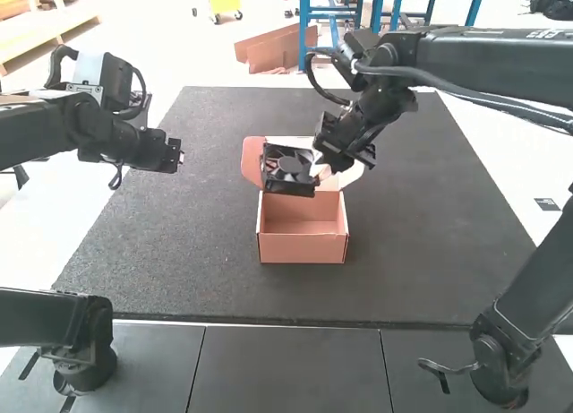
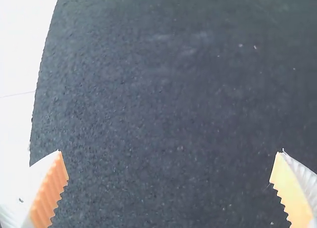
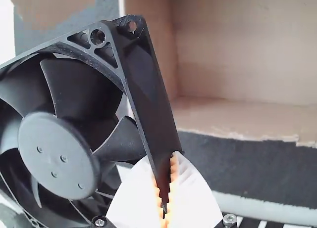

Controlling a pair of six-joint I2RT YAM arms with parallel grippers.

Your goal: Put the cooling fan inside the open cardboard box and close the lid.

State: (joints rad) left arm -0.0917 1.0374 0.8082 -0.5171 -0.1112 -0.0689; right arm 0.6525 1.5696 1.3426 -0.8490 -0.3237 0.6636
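- The fan (image 3: 59, 149) is black and has a square frame, and it is up in the air, tilted on its edge.
- The right hand (image 3: 166, 193) has closed its two white fingers on one side of the fan's frame, and the orange pads squeeze it.
- The fan hangs just over the back rim of the box (image 1: 303, 247) and is not inside.
- The box is brown and open, and it sits in the middle of the black mat (image 1: 179, 252).
- Its lid (image 1: 252, 159) stands up at the back, behind the fan.
- The left hand (image 1: 175, 153) is well off to the left of the box, over the mat.
- Its fingers (image 2: 47, 188) are spread wide and hold nothing.
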